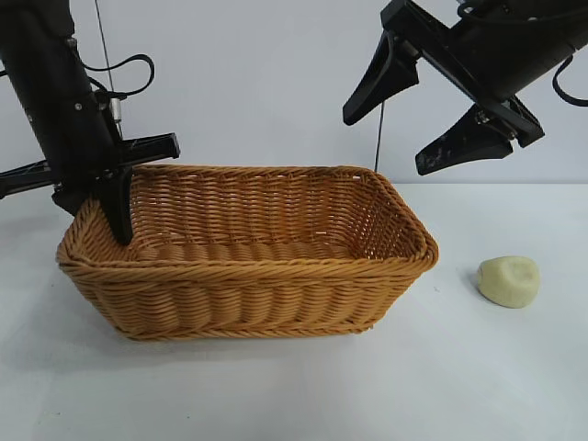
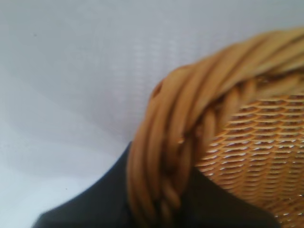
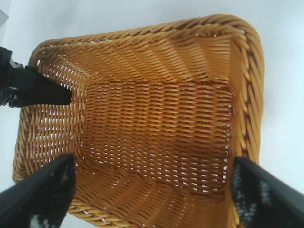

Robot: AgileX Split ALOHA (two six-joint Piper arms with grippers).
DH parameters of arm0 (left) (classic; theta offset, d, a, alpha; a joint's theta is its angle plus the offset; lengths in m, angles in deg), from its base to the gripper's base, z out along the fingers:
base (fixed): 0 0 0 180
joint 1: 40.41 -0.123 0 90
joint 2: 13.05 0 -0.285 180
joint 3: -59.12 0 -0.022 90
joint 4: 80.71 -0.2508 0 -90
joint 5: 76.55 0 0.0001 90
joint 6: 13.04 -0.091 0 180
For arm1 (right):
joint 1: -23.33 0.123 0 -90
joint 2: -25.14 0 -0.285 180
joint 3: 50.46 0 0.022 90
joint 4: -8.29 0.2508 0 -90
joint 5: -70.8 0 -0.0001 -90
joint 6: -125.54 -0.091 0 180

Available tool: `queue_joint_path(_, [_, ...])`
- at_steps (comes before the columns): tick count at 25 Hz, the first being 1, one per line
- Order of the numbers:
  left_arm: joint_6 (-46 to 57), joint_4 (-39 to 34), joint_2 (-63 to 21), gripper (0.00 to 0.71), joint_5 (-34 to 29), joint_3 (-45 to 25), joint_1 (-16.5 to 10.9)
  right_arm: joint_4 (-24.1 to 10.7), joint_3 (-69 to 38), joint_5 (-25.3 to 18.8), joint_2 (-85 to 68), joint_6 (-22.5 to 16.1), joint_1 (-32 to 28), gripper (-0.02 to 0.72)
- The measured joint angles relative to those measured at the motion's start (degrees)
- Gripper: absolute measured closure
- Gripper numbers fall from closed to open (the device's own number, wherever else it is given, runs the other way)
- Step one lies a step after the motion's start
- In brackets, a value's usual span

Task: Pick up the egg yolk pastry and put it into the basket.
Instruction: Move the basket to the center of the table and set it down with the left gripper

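Nothing is in the basket [image 1: 248, 276] yet — the egg yolk pastry [image 1: 508, 280] lies untouched on the table [image 1: 514, 367], below and well apart from the right gripper [image 1: 424, 118], whose jaws hang wide and empty. The left gripper [image 1: 103, 207] pinches the basket's rim between narrowed jaws — the pick remains.

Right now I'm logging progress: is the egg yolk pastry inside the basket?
No, the egg yolk pastry lies on the white table to the right of the basket, whose interior is bare wicker.
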Motion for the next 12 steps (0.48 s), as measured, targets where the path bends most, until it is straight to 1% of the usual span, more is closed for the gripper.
queue_joint_path(10, [-1.56,0.24,2.08,0.567,2.57,0.00,0.00,-0.10,0.00,0.00,0.00,0.00,0.00,0.092])
queue_joint_path(12, [-1.56,0.24,2.08,0.531,2.71,0.00,0.04,-0.10,0.00,0.00,0.00,0.00,0.00,0.092])
